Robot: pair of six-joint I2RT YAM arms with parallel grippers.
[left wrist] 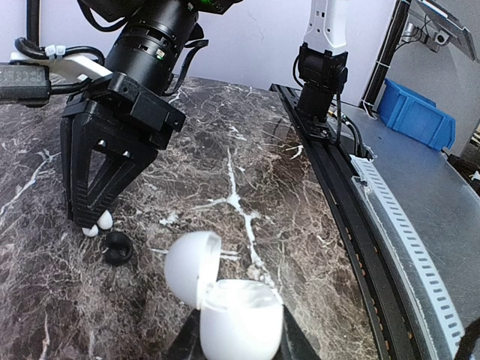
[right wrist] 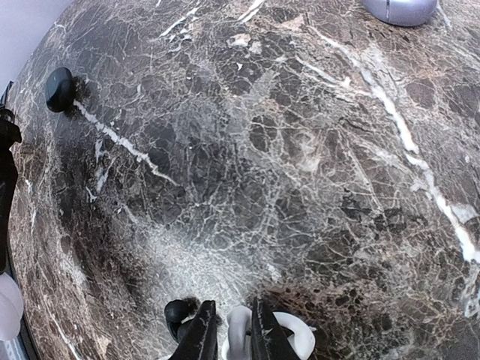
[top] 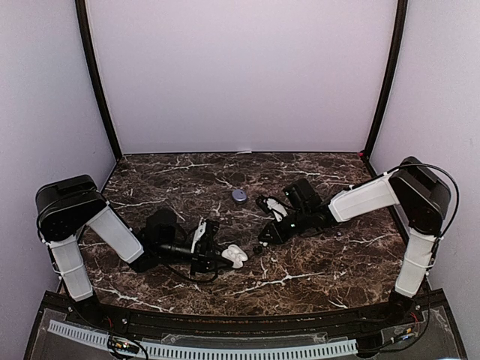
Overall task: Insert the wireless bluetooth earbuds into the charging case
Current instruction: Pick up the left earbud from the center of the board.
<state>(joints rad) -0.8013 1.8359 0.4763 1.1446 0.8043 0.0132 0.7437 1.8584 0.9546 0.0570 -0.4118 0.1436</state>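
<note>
The white charging case [left wrist: 241, 322] stands open with its lid [left wrist: 193, 266] swung up to the left, and my left gripper [left wrist: 240, 339] is shut on its body just above the marble. In the top view the case [top: 235, 256] is near the table's middle front. My right gripper [right wrist: 233, 301] reaches down to the table a little beyond the case and is part open around a white earbud [right wrist: 240, 334]. A second white piece [right wrist: 298, 339] lies against the outside of its right finger. A black earbud [right wrist: 178, 310] lies just left of those fingers, also seen as the black earbud [left wrist: 118, 247].
A purple case [top: 238, 196] sits closed farther back at the middle. A small dark rounded piece [right wrist: 60, 88] lies apart on the marble. The table's black front rail [left wrist: 352, 225] runs along the near edge, with a blue bin [left wrist: 417, 116] beyond it.
</note>
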